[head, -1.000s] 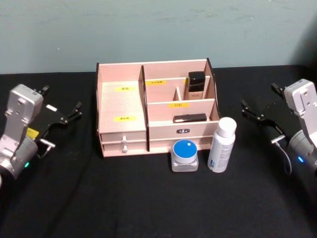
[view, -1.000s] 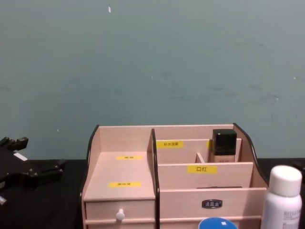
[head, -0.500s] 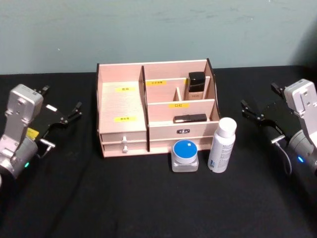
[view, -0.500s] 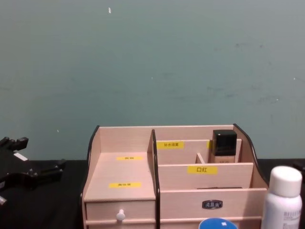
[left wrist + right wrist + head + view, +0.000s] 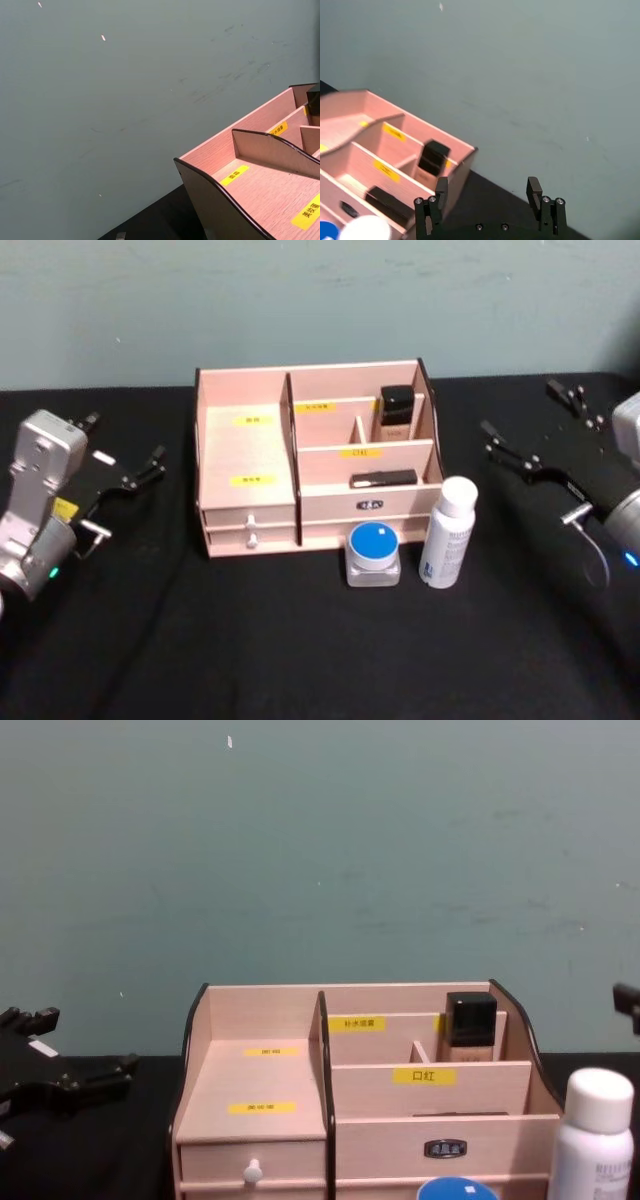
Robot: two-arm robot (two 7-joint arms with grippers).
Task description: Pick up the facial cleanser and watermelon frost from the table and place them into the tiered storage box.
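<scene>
Hovering open and empty: right gripper [image 5: 516, 405] and left gripper [image 5: 126, 436] either side of the tiered storage box [image 5: 320, 380]

From my station I see the right gripper held above the black table [image 5: 300, 640], its two fingers spread wide with nothing between them. The right wrist view confirms it: both dark fingers [image 5: 441, 186] stand well apart and only the table and the wall show in the gap.

The facial cleanser [image 5: 449, 532] stands upright on the table to this gripper's left and nearer the robot's body, well apart from the fingertips. It is just in front of the box's right front corner. The watermelon frost [image 5: 373, 552] sits farther left again, just beside the cleanser, blue lid up, right in front of the box's lower drawer. Neither of them is in the box.

The box itself lies to the right gripper's left, between the two grippers. In its back right compartment, a beige bottle with a black cap [image 5: 396, 412] stands upright. A flat black item [image 5: 384, 478] lies in the compartment in front of that.

The left gripper hangs over the table with the box to its right, clear of the curved side panel. Its fingers are also parted and hold nothing. The cleanser and the jar are well away from it, past the drawers.
</scene>
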